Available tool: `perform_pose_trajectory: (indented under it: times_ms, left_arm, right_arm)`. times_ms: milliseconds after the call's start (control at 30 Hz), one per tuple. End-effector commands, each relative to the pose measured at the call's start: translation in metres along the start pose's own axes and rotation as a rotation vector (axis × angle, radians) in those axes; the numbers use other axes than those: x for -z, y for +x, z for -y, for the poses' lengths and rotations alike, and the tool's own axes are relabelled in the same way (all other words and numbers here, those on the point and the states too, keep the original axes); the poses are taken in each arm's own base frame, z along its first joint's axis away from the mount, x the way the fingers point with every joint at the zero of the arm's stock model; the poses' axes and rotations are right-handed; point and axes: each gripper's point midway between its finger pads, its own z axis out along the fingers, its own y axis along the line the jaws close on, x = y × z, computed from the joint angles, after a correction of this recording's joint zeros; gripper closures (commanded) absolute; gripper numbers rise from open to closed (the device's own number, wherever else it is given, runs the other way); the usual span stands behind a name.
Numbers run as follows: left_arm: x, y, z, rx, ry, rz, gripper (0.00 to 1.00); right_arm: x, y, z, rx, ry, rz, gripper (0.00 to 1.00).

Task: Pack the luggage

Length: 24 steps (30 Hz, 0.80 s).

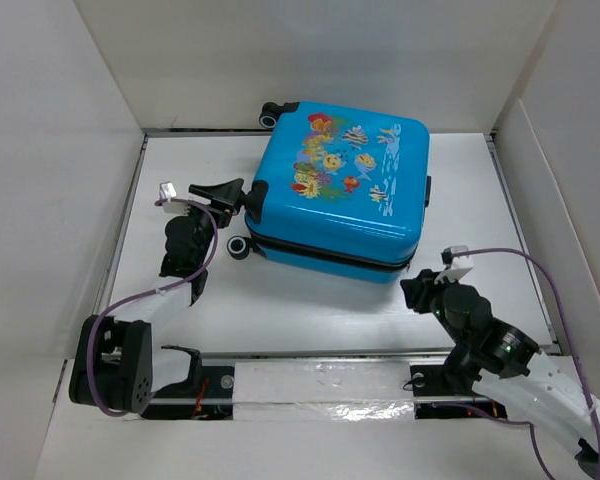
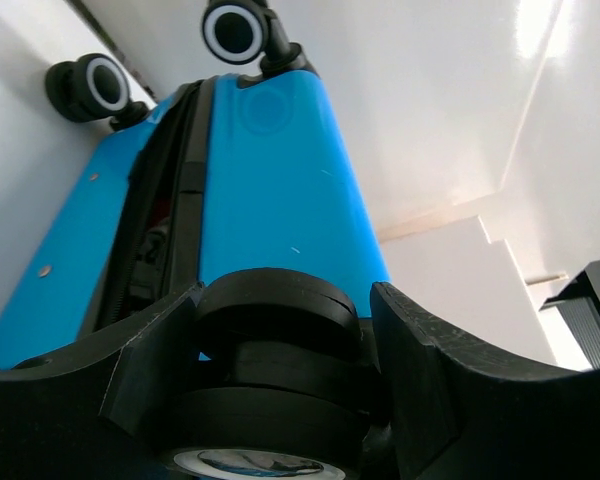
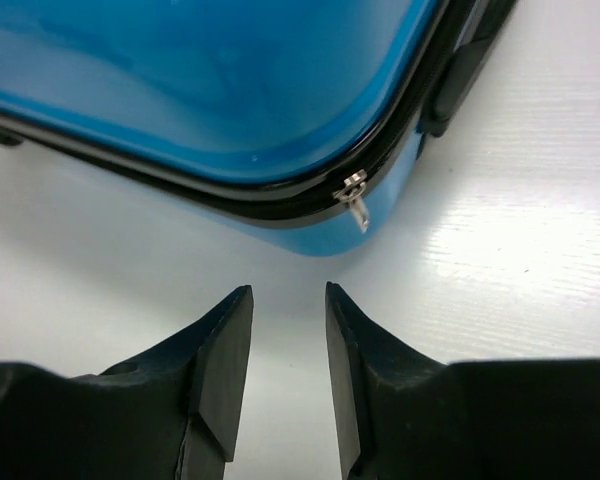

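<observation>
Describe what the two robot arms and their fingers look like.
The left arm and right arm are built of black jointed links. Each trails a purple cable and carries a small white block near the wrist. The right arm also shows a white perforated link. The fingers are matte black wedges tapering to blunt tips.
</observation>
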Motion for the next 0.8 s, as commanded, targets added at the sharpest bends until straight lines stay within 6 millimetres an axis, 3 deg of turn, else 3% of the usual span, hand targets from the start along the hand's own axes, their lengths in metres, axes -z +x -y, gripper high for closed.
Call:
perform_pose_trajectory:
  times_ms: [0,200,600,767]
  left_arm:
    - [0.001,-0.011,0.039,-0.032,0.164,0.034,1.00]
    - [0.000,-0.006,0.034,-0.025,0.165,0.016,1.00]
    - [0.001,0.002,0.022,-0.019,0.154,-0.014,1.00]
    - [0.001,0.003,0.019,-0.021,0.146,-0.016,1.00]
  right_arm:
    - [0.006,-0.033,0.013,-0.067,0.086,0.123,0.58]
    - [-0.009,-0.035,0.009,0.024,0.114,0.104,0.64]
    - [-0.026,-0.039,0.009,0.141,0.119,0.167,0.65]
    - [-0.036,-0.030,0.015,0.166,0.151,0.113,0.66]
